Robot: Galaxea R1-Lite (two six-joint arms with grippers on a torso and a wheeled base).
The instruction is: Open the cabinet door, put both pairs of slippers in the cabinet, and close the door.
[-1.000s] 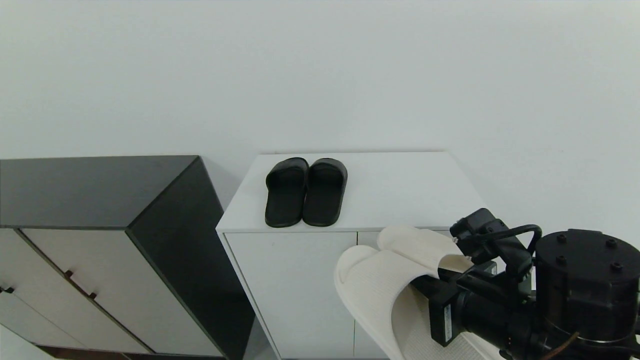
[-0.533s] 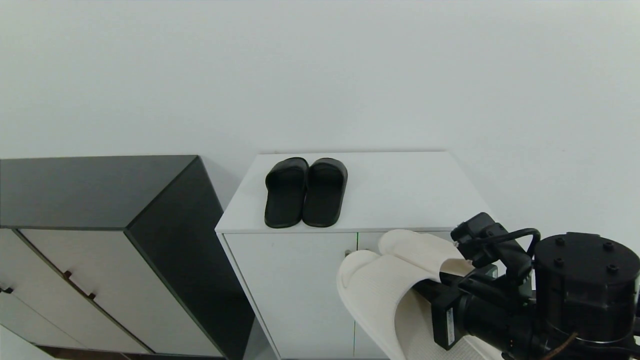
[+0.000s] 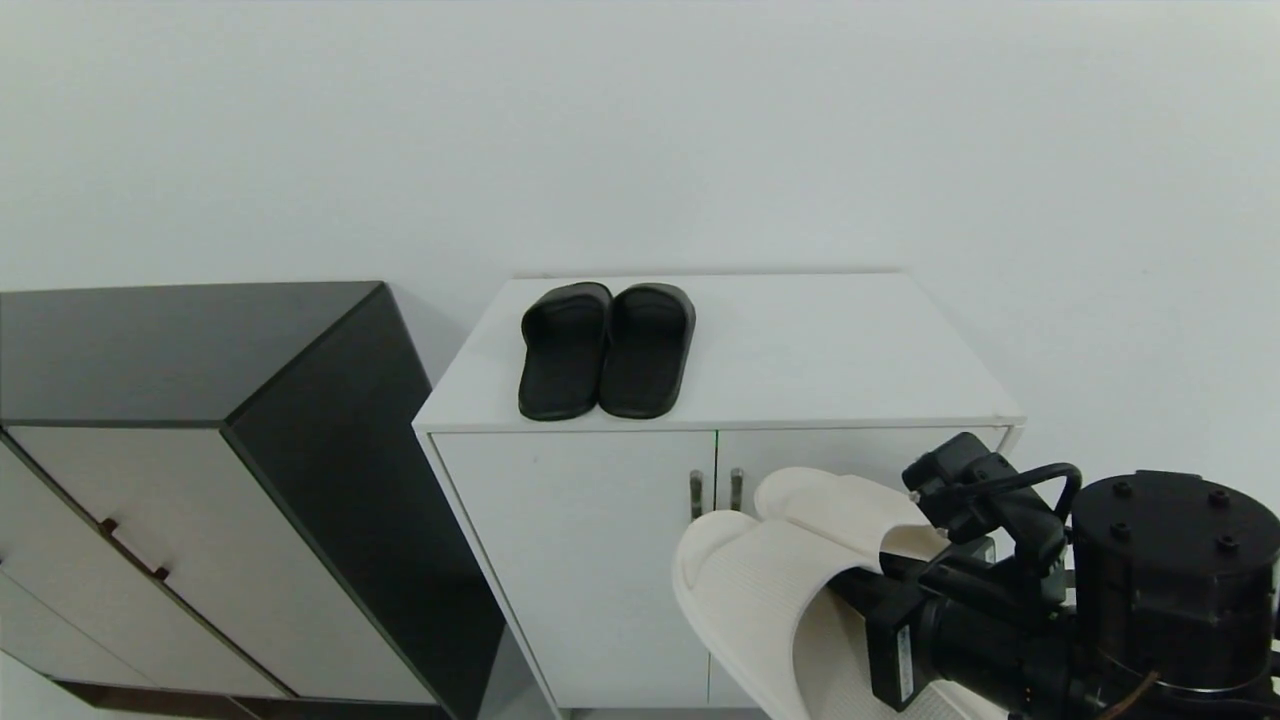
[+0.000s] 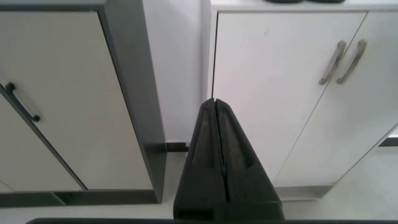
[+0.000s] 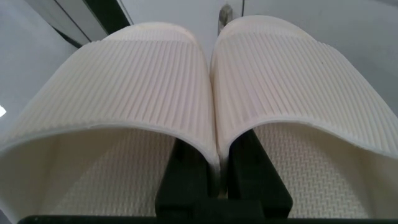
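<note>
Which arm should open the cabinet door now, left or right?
Left, probably: the left gripper is empty and faces the closed cabinet and its handles, while the right gripper holds the white slippers.

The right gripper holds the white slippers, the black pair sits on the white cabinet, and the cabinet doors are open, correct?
No, the head view shows the cabinet doors shut. The right gripper does hold the white slippers, and the black slippers sit on the cabinet.

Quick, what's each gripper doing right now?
Left gripper: closed, empty.
Right gripper: closed on the white slippers.
</note>
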